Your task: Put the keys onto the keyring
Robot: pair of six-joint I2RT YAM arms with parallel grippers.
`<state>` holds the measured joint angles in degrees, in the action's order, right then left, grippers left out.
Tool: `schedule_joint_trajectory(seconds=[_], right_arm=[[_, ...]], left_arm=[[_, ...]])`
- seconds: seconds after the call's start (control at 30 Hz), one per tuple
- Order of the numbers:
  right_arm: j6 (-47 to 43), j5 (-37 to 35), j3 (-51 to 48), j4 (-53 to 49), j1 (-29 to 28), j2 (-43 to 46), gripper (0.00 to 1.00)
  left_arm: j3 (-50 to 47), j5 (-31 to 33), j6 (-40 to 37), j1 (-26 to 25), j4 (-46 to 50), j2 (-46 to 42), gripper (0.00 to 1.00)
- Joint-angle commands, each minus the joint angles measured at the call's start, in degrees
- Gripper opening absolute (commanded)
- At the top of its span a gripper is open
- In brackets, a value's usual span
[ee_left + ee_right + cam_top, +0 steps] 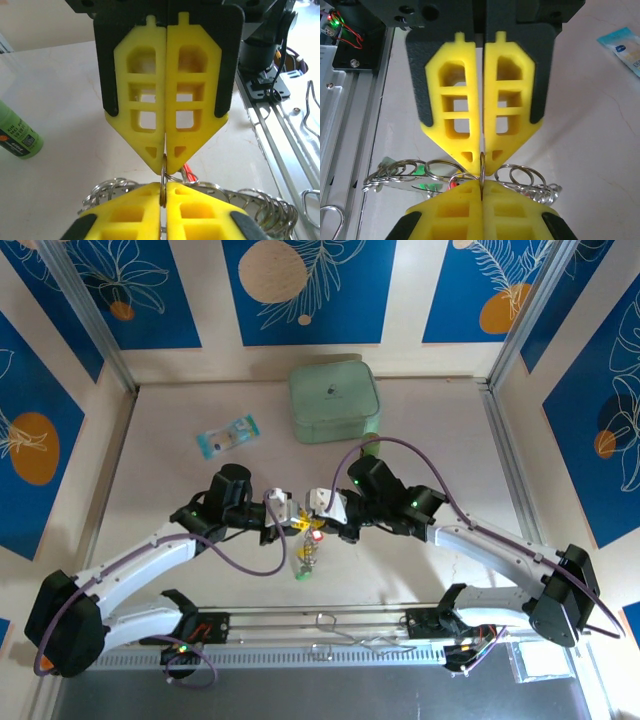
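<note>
Keys, a red plastic head [316,537] brightest among them, bunch at mid-surface directly beneath two pairs of yellow lattice jaws that meet tip to tip. The left gripper [164,159] is pressed fully closed on a thin metal loop [163,186] seen edge-on, and the right gripper [482,161] pinches the same loop from the opposite side, its jaws equally tight. Whether that loop is the keyring's own wire or a key's split ring cannot be told.

The large silvery keyring with its beaded, chain-like run of small rings [272,207] fans out to both sides of the pinch, over the pale marbled surface [75,100]. It is unclear whether it touches it.

The step in hand looks like the threading itself, with both arms sharing one loop. The next move likely calls for one side to hold firm while the other twists or slides the loop along, in very small motions.

A green cylindrical bottle [17,137] lies close by on the right. A mint-green square case [335,402] and a blue-and-white packet [227,437] sit well apart at the far side, and wire hooks [340,632] rest on the near rail. None of these blocks the arms. The crowding small rings are the likelier snag.
</note>
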<state>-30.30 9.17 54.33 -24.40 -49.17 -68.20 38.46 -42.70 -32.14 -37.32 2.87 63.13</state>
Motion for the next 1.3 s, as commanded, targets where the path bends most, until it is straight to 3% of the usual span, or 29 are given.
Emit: schedule_joint_trajectory(seconds=[0.0,0.03,0.13,0.2,0.37,0.53,0.83,1.03,1.27], right_arm=[[-0.5,2.6,1.7,1.4,-0.3,0.4,0.00],[0.2,3.1,1.0,2.3,0.0,0.9,0.00],[4.4,5.0,-3.4,7.7,2.2,3.7,0.24],[8.7,7.4,-7.8,12.5,4.6,6.2,0.32],[17.0,10.1,-15.2,19.8,7.1,9.9,0.35],[20.3,11.7,-18.0,23.1,7.0,9.4,0.36],[20.1,12.7,-18.3,24.9,7.0,6.0,0.31],[19.0,13.3,-18.0,23.5,6.9,6.1,0.13],[18.5,14.1,-18.0,23.4,7.0,4.9,0.00]], left_arm=[[1.3,-1.7,0.1,-0.4,-0.4,0.3,0.03],[1.2,-1.8,0.4,-0.4,-0.6,0.2,0.00],[-0.2,-1.9,2.3,-0.4,-3.4,-0.2,0.00],[-2.5,-1.3,5.3,-0.4,-8.5,-0.8,0.00],[-7.8,-0.7,10.7,-0.4,-20.7,-1.9,0.00],[-9.0,-1.2,12.6,-0.4,-23.6,-1.3,0.00],[-9.5,-2.0,13.5,-0.4,-24.8,-1.1,0.00],[-9.5,-2.3,13.6,-0.4,-25.3,-0.9,0.00],[-9.5,-3.5,14.8,-0.4,-27.9,-0.6,0.00]])
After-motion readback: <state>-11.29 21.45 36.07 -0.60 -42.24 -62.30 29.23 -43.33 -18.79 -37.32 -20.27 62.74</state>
